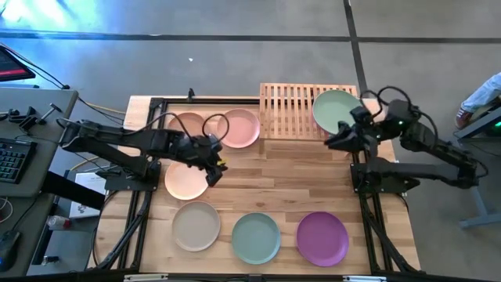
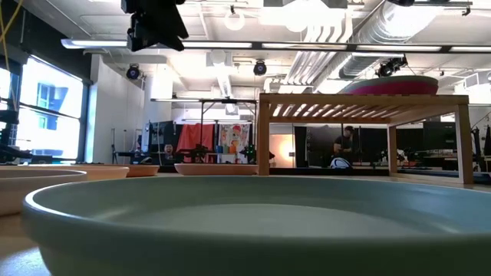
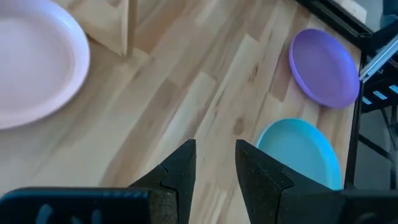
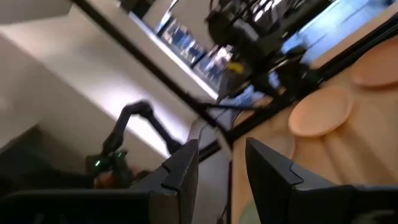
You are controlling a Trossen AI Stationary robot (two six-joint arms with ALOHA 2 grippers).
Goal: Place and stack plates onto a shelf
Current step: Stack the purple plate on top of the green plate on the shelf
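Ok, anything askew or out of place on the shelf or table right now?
One thing stands out. The mint plate sits tilted at the right end of the shelf, atop a magenta plate. The other plates lie flat on the table.

Colours, high view:
- Surface [image 1: 282, 176]: pale blond wood, lengthwise plank grain, black frame.
- Shelf [image 1: 291, 110]: light wood, parallel-slat pattern.
- Plate on shelf [image 1: 333, 106]: mint green; low view shows a magenta plate [image 2: 395, 86] beneath it.
- Back row: peach plate [image 1: 188, 124], pink plate [image 1: 241, 128].
- Mid-left: second peach plate [image 1: 183, 181].
- Front row: beige plate [image 1: 196, 225], teal plate [image 1: 256, 237], purple plate [image 1: 322, 238].
- Left hand [image 1: 216, 163] and right hand [image 1: 338, 139]: black.
- Floor [image 1: 235, 47]: mottled grey, dark seam lines.
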